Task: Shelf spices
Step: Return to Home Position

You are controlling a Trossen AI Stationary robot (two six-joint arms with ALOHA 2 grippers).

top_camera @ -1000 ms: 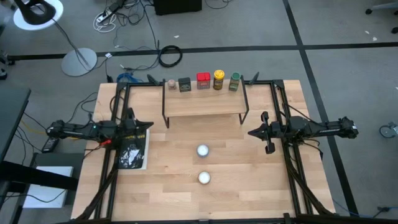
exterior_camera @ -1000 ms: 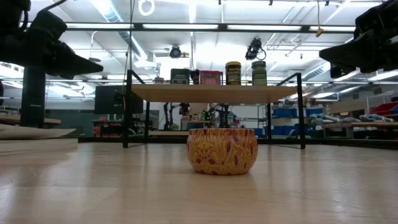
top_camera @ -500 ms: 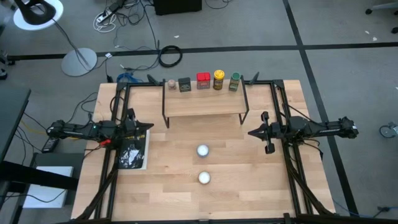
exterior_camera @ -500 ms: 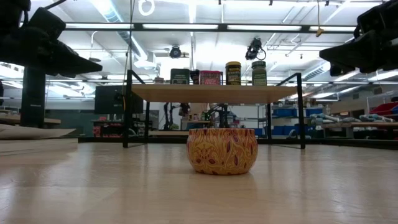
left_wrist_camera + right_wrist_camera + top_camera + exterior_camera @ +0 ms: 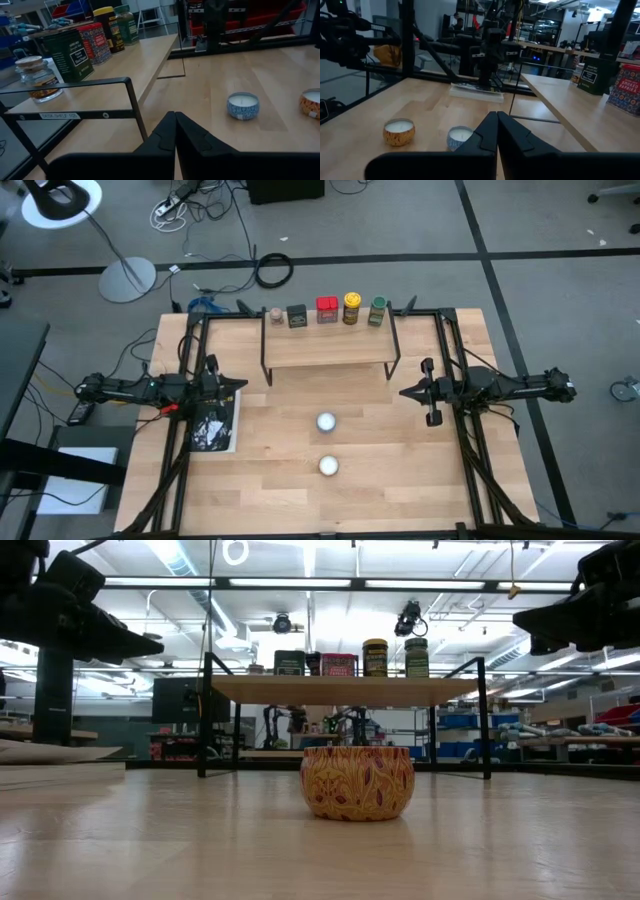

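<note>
The left hand (image 5: 241, 383) hovers over its own side of the worktop (image 5: 400, 480), its two fingers pressed tight together to a point and gripping nothing. The right hand (image 5: 403, 392) faces it from the opposite side, raised as well, likewise closed all the way and empty.

Between the two hands, a little toward the far edge from their fingertips, stands the shelf (image 5: 325, 348), apart from both. All five spices sit in one row along its back edge. Counting away from the left hand toward the right hand, they are the tan jar (image 5: 276, 316), the dark square tin (image 5: 297, 316), the red box (image 5: 327, 310), the yellow-lidded jar (image 5: 351, 307) and the green-lidded jar (image 5: 377, 311). All stand upright and close beside one another. The tan jar is nearest the left hand and the green-lidded jar nearest the right hand.

On the open worktop between the hands, on the near side of the shelf, sits a blue-and-white candle (image 5: 326, 421). An orange patterned candle (image 5: 328, 466) sits farther toward the near edge, apart from the first. Neither hand touches them.

A dark printed sheet (image 5: 213, 425) lies flat on the worktop just below and on the near side of the left hand
</note>
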